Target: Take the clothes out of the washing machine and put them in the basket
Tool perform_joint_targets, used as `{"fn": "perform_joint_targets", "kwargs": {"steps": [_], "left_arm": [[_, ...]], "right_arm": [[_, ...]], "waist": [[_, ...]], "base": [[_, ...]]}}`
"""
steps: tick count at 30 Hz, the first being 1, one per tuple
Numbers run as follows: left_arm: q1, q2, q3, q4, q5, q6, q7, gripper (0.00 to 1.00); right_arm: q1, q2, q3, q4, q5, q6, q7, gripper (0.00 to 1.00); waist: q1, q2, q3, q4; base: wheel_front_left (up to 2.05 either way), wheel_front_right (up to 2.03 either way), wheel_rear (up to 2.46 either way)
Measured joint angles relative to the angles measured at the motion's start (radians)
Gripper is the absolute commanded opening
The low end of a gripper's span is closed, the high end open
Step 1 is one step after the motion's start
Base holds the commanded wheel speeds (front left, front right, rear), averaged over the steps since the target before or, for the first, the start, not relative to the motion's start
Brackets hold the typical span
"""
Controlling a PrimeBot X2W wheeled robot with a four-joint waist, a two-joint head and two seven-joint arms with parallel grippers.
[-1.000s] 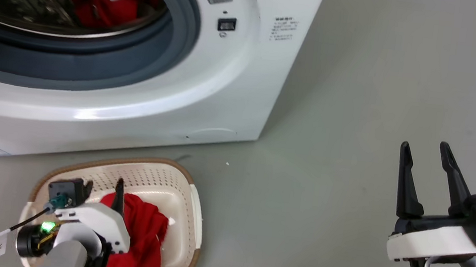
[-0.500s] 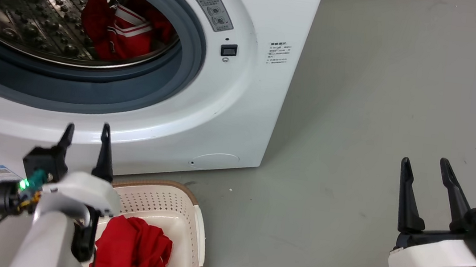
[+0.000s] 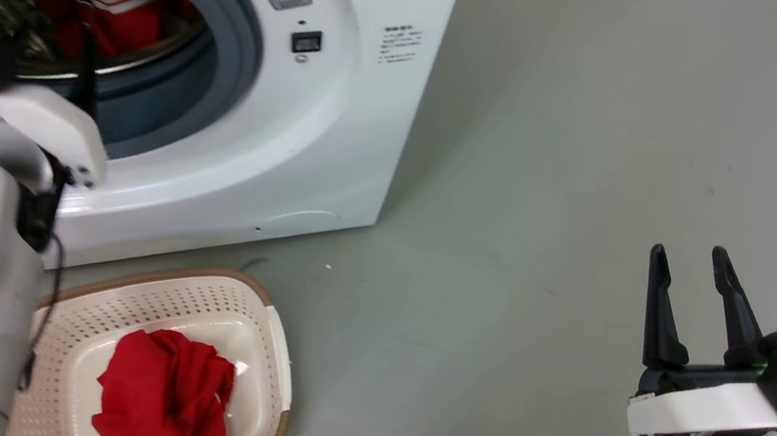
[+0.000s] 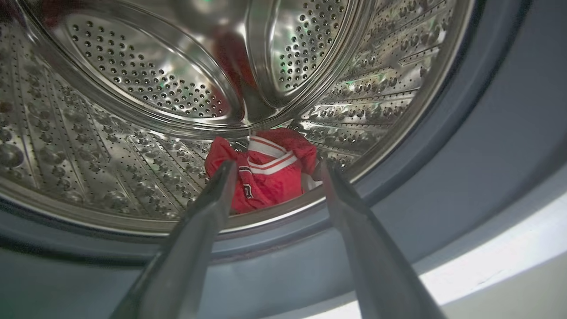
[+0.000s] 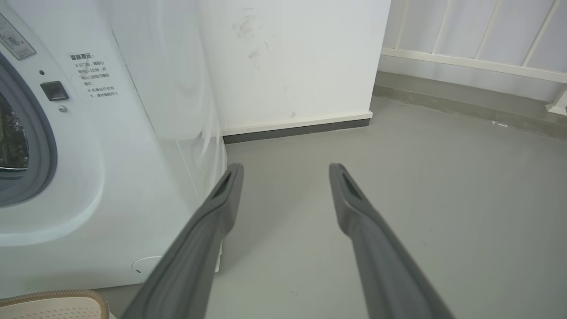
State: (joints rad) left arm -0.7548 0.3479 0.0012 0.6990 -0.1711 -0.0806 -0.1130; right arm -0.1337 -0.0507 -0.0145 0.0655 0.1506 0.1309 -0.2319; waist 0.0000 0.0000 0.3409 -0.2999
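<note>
Left gripper [image 4: 277, 167]: fingers spread apart, holding nothing. It is at the mouth of the washing machine [image 3: 341, 117], with the tips over the grey gasket [image 4: 465, 155] at the lower edge of the porthole.

Striped garment [image 4: 266, 173]: lies on the bottom of the steel drum [image 4: 133, 79], deeper inside the washing machine than the fingertips. In the left wrist view I see it framed between the two tips, apart from both. It is bunched up, bright red, with a white band edged by thin stripes across its top.

Plain red garment [image 3: 167, 394]: crumpled in the basket [image 3: 262, 295], which stands on the floor [image 3: 545, 192] just in front of the washing machine, below the porthole. The basket is cream, perforated, brown-rimmed.

Right gripper [image 3: 688, 252]: fingers parted, empty, above bare floor well to the right of the washing machine.
</note>
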Motion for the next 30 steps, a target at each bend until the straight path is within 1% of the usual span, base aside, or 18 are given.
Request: {"fn": "perform_joint_targets", "kwargs": {"steps": [7,13,22,28,30], "left_arm": [[-0.198,0.097,-0.022,0.139,0.008,-0.024,0.127,1.0],[-0.35,0.191,-0.044,0.214,0.017,-0.035,0.244,1.0],[-0.531,0.307,-0.091,0.253,0.02,-0.047,0.426,1.0],[-0.589,0.363,-0.123,0.242,0.019,-0.049,0.544,1.0],[-0.608,0.368,-0.136,0.228,0.018,-0.049,0.58,1.0]], "right_arm": [[-0.038,0.0,0.032,0.041,0.047,0.0,-0.023,1.0],[-0.06,0.0,0.064,0.06,0.087,0.0,-0.029,1.0],[-0.07,0.0,0.101,0.03,0.132,0.0,-0.031,1.0],[-0.068,0.0,0.119,0.009,0.151,0.0,-0.031,1.0],[-0.063,-0.001,0.118,0.002,0.157,0.0,-0.031,1.0]], "waist": [[0.0,0.0,0.076,-0.062],[0.0001,0.0,0.153,-0.121],[0.0001,0.0,0.263,-0.211],[0.0001,0.0,0.323,-0.254],[0.0001,0.0,0.342,-0.261]], "base": [[0.0,0.0,0.0],[0.0,0.0,0.0],[0.0,0.0,0.0],[0.0,0.0,0.0],[0.0,0.0,0.0]]}}
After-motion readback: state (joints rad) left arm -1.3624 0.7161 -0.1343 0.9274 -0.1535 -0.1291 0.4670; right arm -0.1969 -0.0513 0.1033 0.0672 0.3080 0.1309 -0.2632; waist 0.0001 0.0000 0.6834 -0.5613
